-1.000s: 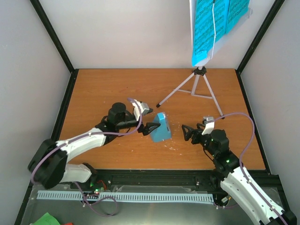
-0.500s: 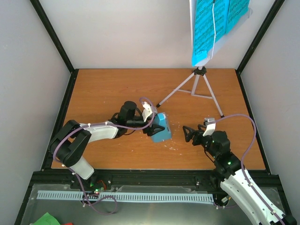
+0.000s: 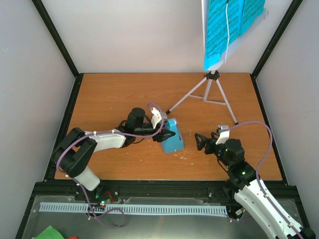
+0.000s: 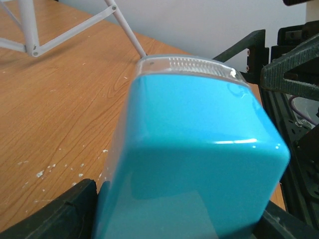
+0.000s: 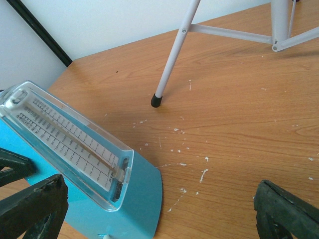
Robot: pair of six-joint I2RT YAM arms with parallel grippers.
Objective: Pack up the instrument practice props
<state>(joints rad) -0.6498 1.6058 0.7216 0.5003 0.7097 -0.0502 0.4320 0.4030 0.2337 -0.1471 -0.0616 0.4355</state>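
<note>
The light-blue metronome (image 3: pixel 174 139) stands tilted at the table's middle, its clear-covered white scale facing right (image 5: pixel 75 149). My left gripper (image 3: pixel 163 133) reaches in from the left, its jaws closed against the metronome's two sides; the blue body (image 4: pixel 199 149) fills the gap in the left wrist view (image 4: pixel 174 219). My right gripper (image 3: pixel 201 142) is wide open and empty just right of the metronome, apart from it (image 5: pixel 162 214). The grey tripod music stand (image 3: pixel 213 89) stands at the back right, its desk holding bright-blue sheet-music pages (image 3: pixel 224 25) high at the top.
The tripod's front-left leg ends in a black foot (image 5: pixel 157 101) close behind the metronome. White specks (image 5: pixel 202 174) dot the wooden table (image 3: pixel 114 94). Black frame posts (image 3: pixel 57 42) and grey walls enclose the table.
My left gripper reached right and closed round the metronome, which has since shifted slightly right and tilted. The right gripper has barely moved.
</note>
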